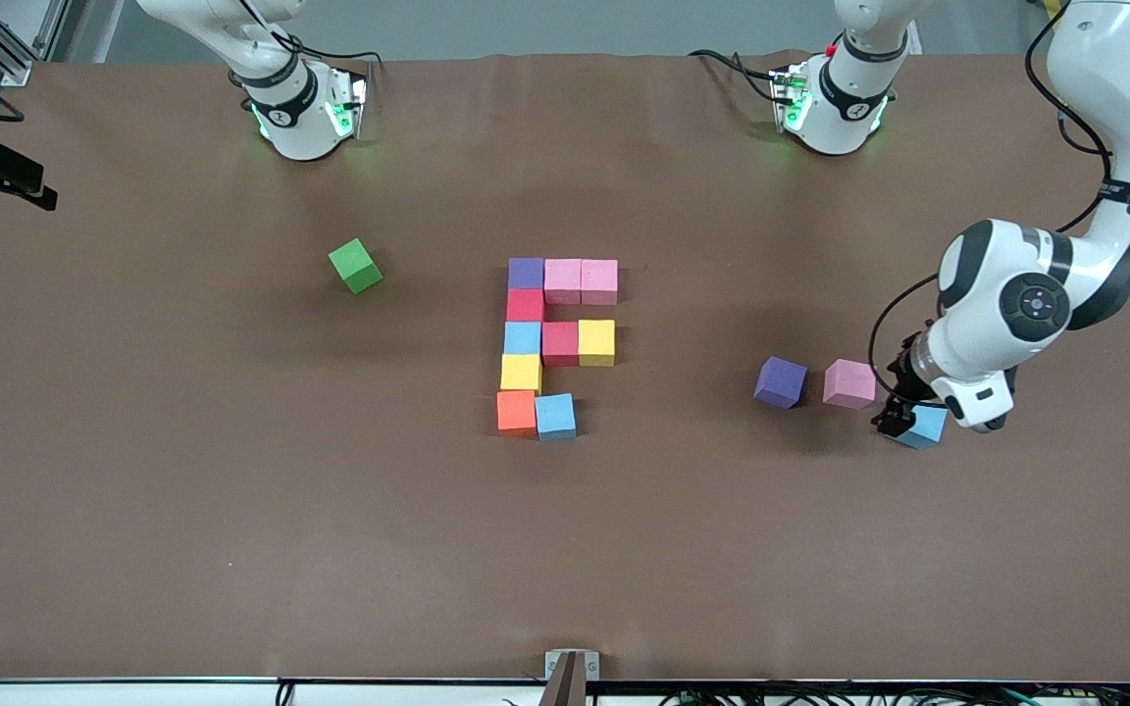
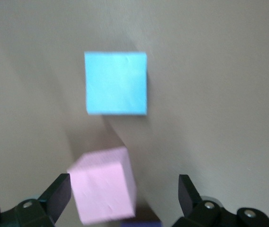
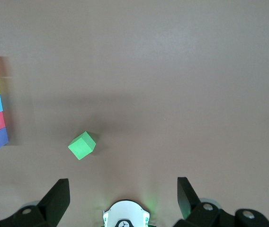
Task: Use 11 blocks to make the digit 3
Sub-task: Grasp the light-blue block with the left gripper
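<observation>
Lowest in frame, loose blue block (image 1: 926, 427) sits lower right under my left gripper (image 1: 897, 417), fingers apart. Unfinished digit 3 (image 1: 557, 345) stands centre. Right gripper (image 3: 123, 196) waits, spread. No readable writing.

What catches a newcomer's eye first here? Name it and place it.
The unfinished digit 3 of bright cubes at mid-table, lacking one block. Toward the left arm's end, the open left gripper hangs over a loose blue block beside loose pink and purple cubes.
</observation>
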`<action>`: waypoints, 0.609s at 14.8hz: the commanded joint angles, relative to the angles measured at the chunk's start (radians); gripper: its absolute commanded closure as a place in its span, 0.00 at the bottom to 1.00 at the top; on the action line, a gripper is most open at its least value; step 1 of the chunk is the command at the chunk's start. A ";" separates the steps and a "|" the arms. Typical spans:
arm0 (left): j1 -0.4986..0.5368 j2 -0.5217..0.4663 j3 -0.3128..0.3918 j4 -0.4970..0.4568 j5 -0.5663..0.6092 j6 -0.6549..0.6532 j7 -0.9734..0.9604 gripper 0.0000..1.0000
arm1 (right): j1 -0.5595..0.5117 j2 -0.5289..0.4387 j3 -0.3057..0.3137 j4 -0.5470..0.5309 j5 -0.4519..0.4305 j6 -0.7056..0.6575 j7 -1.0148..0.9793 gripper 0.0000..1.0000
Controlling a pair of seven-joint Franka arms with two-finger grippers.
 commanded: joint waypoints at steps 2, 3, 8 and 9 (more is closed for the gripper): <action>0.088 -0.009 -0.016 -0.021 0.005 0.017 0.158 0.00 | -0.003 -0.031 0.006 -0.034 -0.014 0.012 -0.012 0.00; 0.094 0.002 -0.014 -0.012 0.012 0.017 0.170 0.00 | -0.003 -0.029 0.006 -0.032 -0.014 0.014 -0.012 0.00; 0.117 0.097 -0.011 0.066 0.077 0.017 0.133 0.00 | -0.003 -0.029 0.006 -0.034 -0.014 0.009 -0.013 0.00; 0.116 0.106 -0.011 0.071 0.078 0.020 0.103 0.00 | -0.003 -0.028 0.006 -0.034 -0.014 0.011 -0.013 0.00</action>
